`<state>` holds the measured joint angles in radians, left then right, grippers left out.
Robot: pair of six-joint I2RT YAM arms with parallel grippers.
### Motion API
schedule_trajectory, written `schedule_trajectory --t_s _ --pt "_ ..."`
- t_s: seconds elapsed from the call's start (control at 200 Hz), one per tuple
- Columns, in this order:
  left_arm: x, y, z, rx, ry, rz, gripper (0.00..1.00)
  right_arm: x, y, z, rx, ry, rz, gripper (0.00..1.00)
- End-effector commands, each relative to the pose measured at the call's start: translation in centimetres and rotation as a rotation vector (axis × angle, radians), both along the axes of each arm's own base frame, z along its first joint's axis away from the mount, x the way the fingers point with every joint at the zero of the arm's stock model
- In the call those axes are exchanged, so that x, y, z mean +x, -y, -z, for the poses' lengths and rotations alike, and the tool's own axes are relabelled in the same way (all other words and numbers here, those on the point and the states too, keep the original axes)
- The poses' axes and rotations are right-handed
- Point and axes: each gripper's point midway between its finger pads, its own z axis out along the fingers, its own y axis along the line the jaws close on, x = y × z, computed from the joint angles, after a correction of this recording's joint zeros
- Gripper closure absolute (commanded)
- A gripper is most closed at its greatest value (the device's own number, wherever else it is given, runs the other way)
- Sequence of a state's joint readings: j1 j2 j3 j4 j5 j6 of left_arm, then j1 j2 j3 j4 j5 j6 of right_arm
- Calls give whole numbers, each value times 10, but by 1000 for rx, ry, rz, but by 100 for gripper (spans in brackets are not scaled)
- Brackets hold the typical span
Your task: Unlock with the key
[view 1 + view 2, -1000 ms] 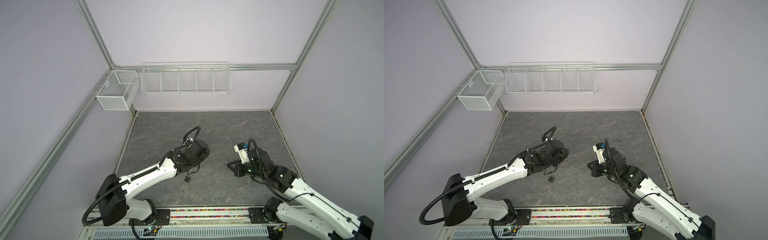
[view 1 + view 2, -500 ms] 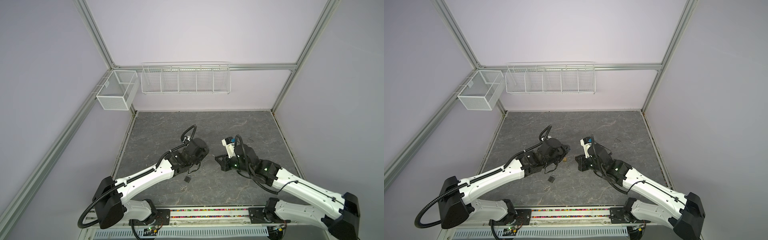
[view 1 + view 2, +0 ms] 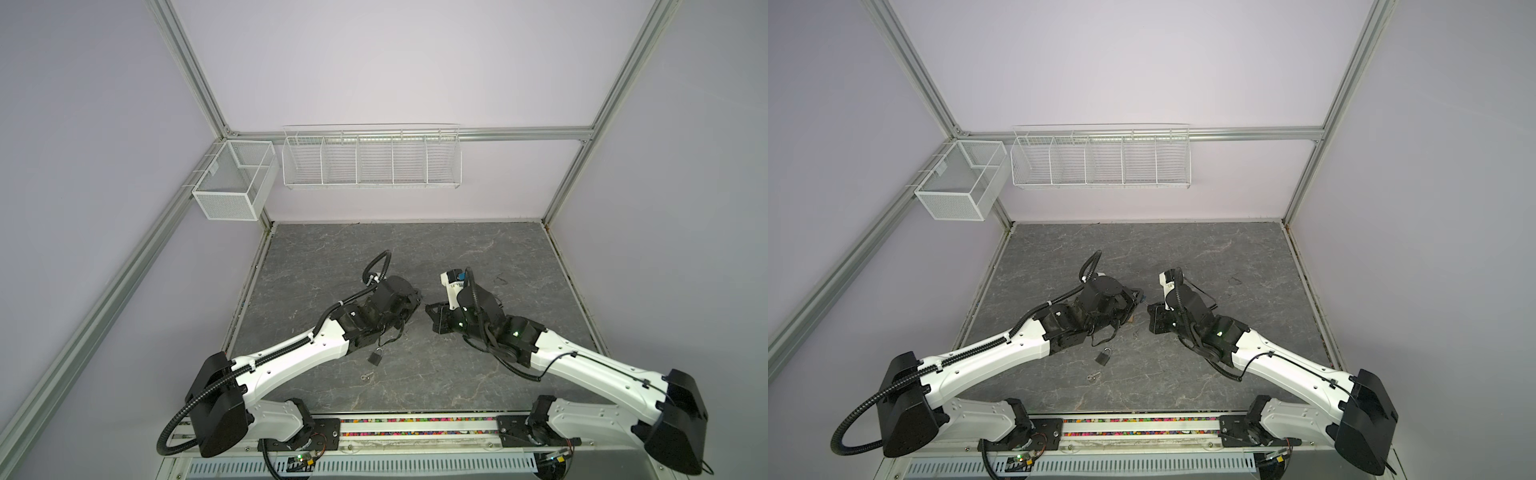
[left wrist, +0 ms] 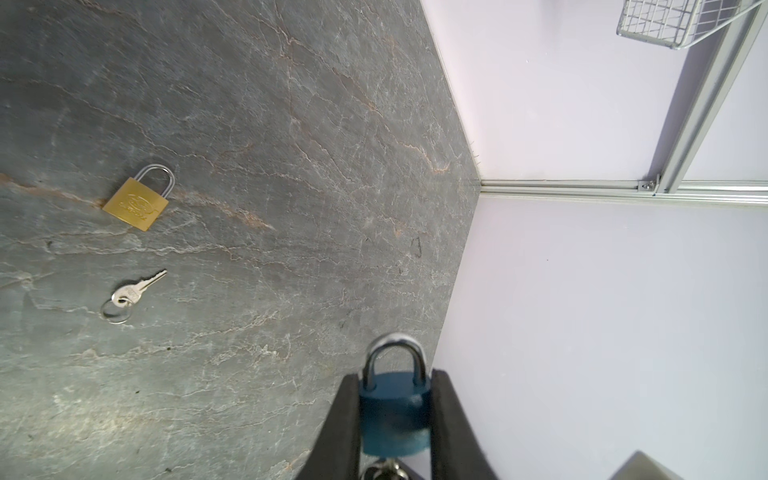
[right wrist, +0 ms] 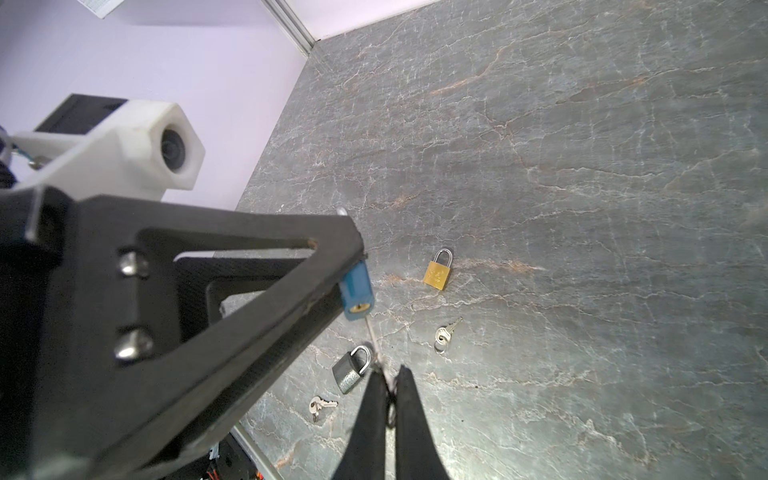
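My left gripper is shut on a blue padlock, its silver shackle pointing out past the fingertips. In the right wrist view the blue padlock shows its bottom face with a brass keyhole. My right gripper is shut on a silver key. The key's blade reaches up to the lock's bottom face right by the keyhole; I cannot tell whether the tip is inside. In both top views the left gripper and the right gripper meet nose to nose mid-table.
On the grey stone table lie a brass padlock, a ringed key, a grey padlock and another key. White wire baskets hang on the back wall and at the left corner.
The right arm has swung left across the table, bringing its key up to the blue padlock. The left gripper has shifted slightly back and right with the lock.
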<state>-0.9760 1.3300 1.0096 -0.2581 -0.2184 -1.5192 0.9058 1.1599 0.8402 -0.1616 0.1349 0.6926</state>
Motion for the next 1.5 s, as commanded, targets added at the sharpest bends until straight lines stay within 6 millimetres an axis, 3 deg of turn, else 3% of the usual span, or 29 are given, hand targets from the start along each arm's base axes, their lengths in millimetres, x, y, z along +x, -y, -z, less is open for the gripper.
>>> schedule_trajectory --t_s 0.0,0.53,0.56,1.064,1.494 --pt "2 -2 1 -17 -11 -27 100 4 -6 -21 67 32 18 94" --pt "2 -8 0 -27 -14 -58 100 9 -5 -16 58 10 57 94" --pt "2 -8 -1 -33 -15 -58 100 12 -9 -28 78 21 58 94" --pt "4 -11 -2 -90 -29 -108 100 11 -11 -15 54 -13 71 93" --pt "2 -10 -2 -127 -38 -112 100 13 -17 -16 55 -12 66 94"
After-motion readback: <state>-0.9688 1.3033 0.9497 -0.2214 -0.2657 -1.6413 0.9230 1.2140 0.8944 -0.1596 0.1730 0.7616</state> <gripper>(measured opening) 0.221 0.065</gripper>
